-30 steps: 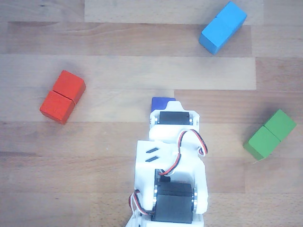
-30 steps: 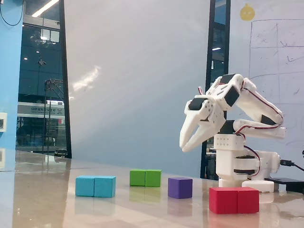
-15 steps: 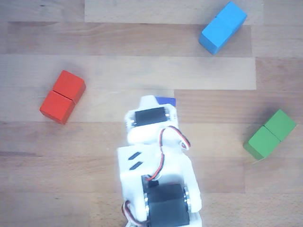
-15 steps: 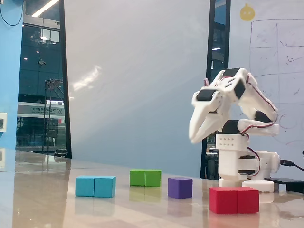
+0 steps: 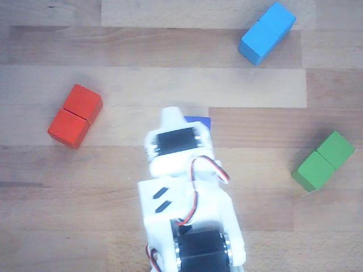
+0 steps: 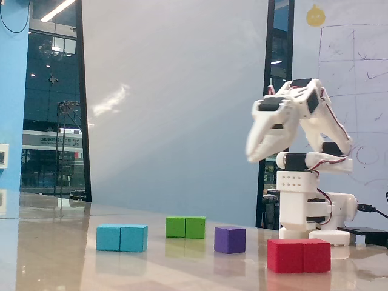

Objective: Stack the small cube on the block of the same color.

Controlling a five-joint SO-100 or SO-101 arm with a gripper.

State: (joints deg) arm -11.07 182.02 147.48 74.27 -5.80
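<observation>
Small cube (image 6: 230,239) sits on the wooden table (image 5: 113,215), untouched; it reads purple-blue in the fixed view and royal blue in the other view (image 5: 198,121), where the arm covers most of it and only a sliver shows. Taking the small cube as landmark: in the fixed view the sky-blue oblong block (image 6: 122,237) lies well apart to its left, the green oblong block (image 6: 185,227) just behind-left, the red oblong block (image 6: 299,255) near to its front-right. In the other view the sky-blue block (image 5: 266,32) is up and to the right of the cube, the green block (image 5: 323,161) well off to its right and the red block (image 5: 75,115) well off to its left. End effector (image 6: 254,151) hangs high above the cube, tilted down-left, blurred; it carries nothing, and I cannot tell how far the jaws are parted. Judgement: the cube looks like painted wood or hard plastic, so light, rigid, not fragile, smooth faces a bit slippery. Best hold is across two opposite flat side faces, mid-height, jaws square to the faces so it does not twist. The sky-blue block has a flat top with a seam across the middle; setting the cube flat on one half should be stable.
</observation>
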